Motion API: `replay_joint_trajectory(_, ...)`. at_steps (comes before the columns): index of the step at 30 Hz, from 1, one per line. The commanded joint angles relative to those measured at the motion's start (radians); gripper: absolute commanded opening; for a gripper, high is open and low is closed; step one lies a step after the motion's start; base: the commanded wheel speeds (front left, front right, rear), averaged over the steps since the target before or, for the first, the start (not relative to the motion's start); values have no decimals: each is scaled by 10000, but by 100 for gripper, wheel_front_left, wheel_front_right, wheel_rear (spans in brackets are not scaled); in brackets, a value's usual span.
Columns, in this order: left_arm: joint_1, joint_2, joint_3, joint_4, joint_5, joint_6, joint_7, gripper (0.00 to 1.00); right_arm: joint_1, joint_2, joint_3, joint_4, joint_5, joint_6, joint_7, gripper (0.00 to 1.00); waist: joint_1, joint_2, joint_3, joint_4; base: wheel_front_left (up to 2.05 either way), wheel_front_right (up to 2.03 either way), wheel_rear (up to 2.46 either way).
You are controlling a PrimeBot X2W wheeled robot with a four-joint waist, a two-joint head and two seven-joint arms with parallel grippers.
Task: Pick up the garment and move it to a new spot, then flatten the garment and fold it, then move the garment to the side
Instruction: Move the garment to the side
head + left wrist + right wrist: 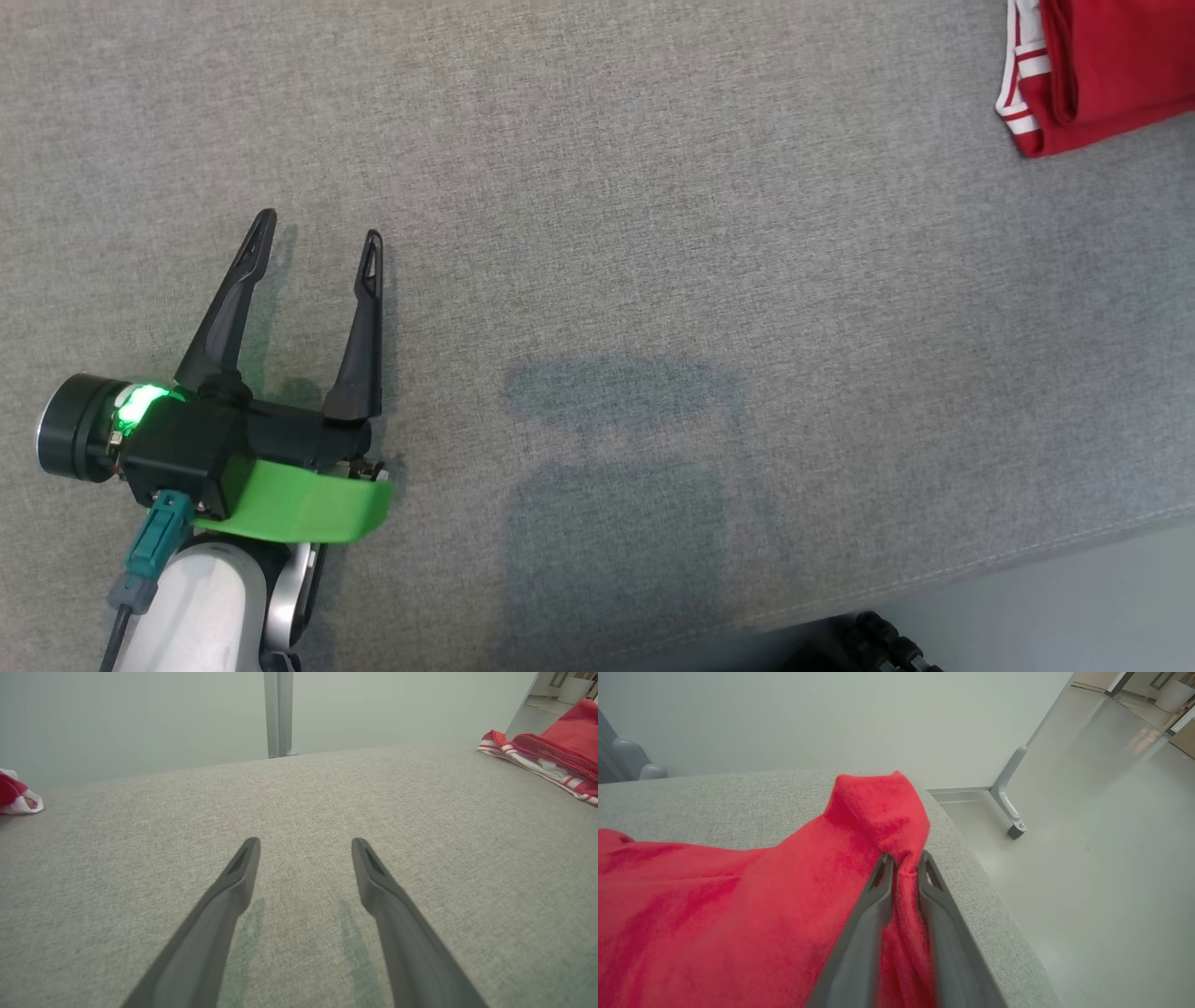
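Note:
The garment (1102, 65) is red with white stripes along one edge and lies folded at the far right corner of the grey fabric surface (653, 233). In the left wrist view the garment (551, 751) lies far off to the right. My right gripper (906, 856) is shut on a raised fold of the red garment (738, 896), close to the surface's right edge. My left gripper (320, 229) rests open at the lower left with nothing between its fingers, and it (304, 844) hovers just over bare grey cloth.
The surface's front edge (1027, 551) runs across the lower right, with pale floor beyond. A red and white cloth bundle (16, 795) sits at the far left. A grey post (278, 714) stands behind the surface; a panel foot (1008, 807) stands on the floor.

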Motion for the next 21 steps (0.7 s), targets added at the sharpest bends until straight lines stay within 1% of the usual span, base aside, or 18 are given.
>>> replay_joint_trajectory(1, -181, 70, -12, -37, 39, 46, -10, 100, -181, -63, -164, 59, -274, -9, -83, 100, -1, 67, 77, 69, 0, 0, 0)
replay_joint_trajectory(4, -224, 75, -25, 2, 19, 72, -12, 100, -208, -136, -626, -50, -767, -9, -74, 100, -1, 67, 87, 74, 0, 0, 0)
replay_joint_trajectory(5, -224, 75, -25, 2, 19, 72, -12, 100, -208, -136, -626, -50, -767, -9, -74, 100, -1, 67, 87, 74, 0, 0, 0)
replay_joint_trajectory(8, -242, 63, -39, 83, -23, 100, -62, 100, 20, -115, -1160, -367, -1253, -9, -76, 100, -1, 67, 38, 53, 0, 0, 0)
replay_joint_trajectory(14, -241, -37, -84, 254, -157, 133, -218, 100, 653, 222, -2232, -1302, -2235, -9, -78, 100, -1, 67, -269, -6, 0, 0, 0)
replay_joint_trajectory(17, -266, -93, -25, 444, -230, 175, -370, 100, 1060, 430, -2663, -1872, -2670, -9, -79, 100, -1, 67, -578, 19, 0, 0, 0)
replay_joint_trajectory(21, -259, -212, 67, 776, -412, 242, -658, 100, 1687, 754, -3027, -2710, -2966, -9, -77, 100, -1, 67, -1169, 126, 0, 0, 0)
